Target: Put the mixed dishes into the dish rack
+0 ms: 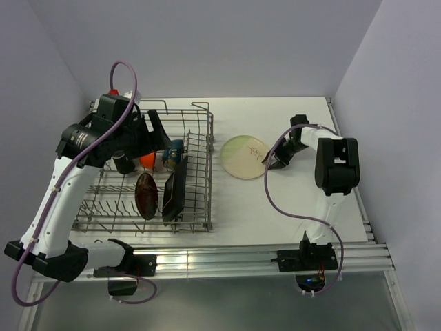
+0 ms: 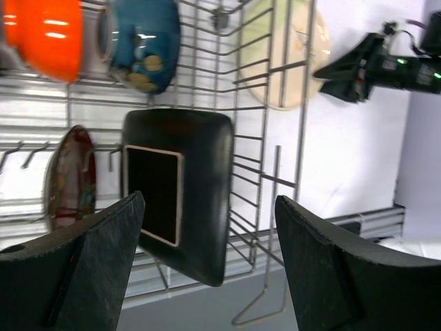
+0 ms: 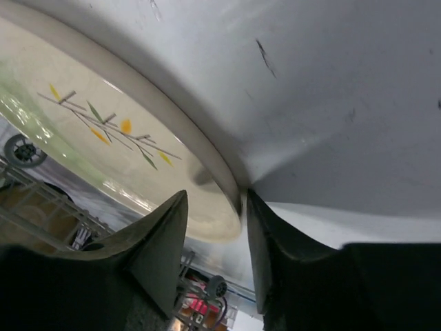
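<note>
The dish rack (image 1: 198, 176) stands on the left of the table. It holds a red floral plate (image 1: 145, 195) and a black square plate (image 1: 173, 187) on edge, with an orange bowl (image 1: 147, 161) and a dark blue bowl (image 1: 175, 148) behind. My left gripper (image 1: 160, 136) hovers open and empty above the rack; in its wrist view (image 2: 208, 201) the black plate (image 2: 200, 200) lies below. The pale green-cream plate (image 1: 245, 156) lies flat on the table right of the rack. My right gripper (image 1: 270, 162) is closing, its jaws astride the plate's right rim (image 3: 227, 186). A black cup stands in the rack.
The rack's raised right side (image 2: 275, 138) stands between the black plate and the green-cream plate (image 2: 286, 55). Bare white tabletop (image 1: 275, 207) lies right of the rack. Aluminium rails (image 1: 227, 258) run along the near edge. Walls close in at back and right.
</note>
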`<state>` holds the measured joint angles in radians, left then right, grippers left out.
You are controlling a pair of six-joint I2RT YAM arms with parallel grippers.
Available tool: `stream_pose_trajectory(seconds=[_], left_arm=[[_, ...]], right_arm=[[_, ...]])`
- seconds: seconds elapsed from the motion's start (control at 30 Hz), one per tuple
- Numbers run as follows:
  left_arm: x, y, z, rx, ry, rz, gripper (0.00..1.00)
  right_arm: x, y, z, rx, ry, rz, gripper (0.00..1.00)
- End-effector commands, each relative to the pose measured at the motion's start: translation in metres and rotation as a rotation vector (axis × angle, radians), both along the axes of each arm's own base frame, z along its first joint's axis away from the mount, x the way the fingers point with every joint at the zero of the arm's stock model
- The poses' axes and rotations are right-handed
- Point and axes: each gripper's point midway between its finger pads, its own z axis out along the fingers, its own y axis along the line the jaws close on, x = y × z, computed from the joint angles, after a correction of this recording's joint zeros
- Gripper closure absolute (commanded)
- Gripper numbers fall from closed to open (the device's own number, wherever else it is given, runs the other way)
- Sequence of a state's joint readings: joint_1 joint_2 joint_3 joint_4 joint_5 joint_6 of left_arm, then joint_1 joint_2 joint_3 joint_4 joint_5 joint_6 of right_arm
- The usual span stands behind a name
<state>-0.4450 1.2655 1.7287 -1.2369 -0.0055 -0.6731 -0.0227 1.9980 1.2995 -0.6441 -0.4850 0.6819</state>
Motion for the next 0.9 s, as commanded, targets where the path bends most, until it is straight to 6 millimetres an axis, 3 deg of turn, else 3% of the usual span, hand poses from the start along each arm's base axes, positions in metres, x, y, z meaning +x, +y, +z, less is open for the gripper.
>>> stream_pose_trajectory(seconds=[0.0, 0.1, 0.13, 0.27, 0.47, 0.7, 0.77, 0.87], left_arm=[[0.009, -0.024, 0.026, -0.098, -0.078, -0.09, 0.17], [0.017, -0.04, 0.033, -0.144, -0.089, -0.14, 0.17], [0.019, -0.043, 0.036, -0.152, -0.094, -0.151, 0.17], [0.026, -0.069, 0.053, -0.234, -0.102, -0.253, 0.18], [0.031, -0.108, 0.052, -0.238, -0.076, -0.387, 0.21], [0.029, -0.168, 0.038, -0.317, -0.024, -0.538, 0.21], [0.031, -0.184, 0.032, -0.312, -0.008, -0.571, 0.21], [0.026, -0.212, 0.014, -0.285, 0.042, -0.635, 0.21]], right_arm=[[0.012, -0.014, -0.021, -0.133, 0.01, -0.004, 0.54], [0.011, -0.001, -0.02, -0.164, 0.03, 0.023, 0.59], [0.01, -0.004, -0.021, -0.195, 0.034, 0.019, 0.72], [-0.003, -0.011, -0.022, -0.251, 0.06, 0.013, 1.0], [-0.031, -0.023, -0.015, -0.302, 0.039, 0.028, 1.0], [-0.056, -0.027, 0.025, -0.213, -0.074, -0.006, 1.0], [-0.063, -0.038, 0.034, -0.188, -0.09, -0.044, 1.0], [-0.071, -0.042, 0.044, -0.136, -0.11, -0.079, 1.0]])
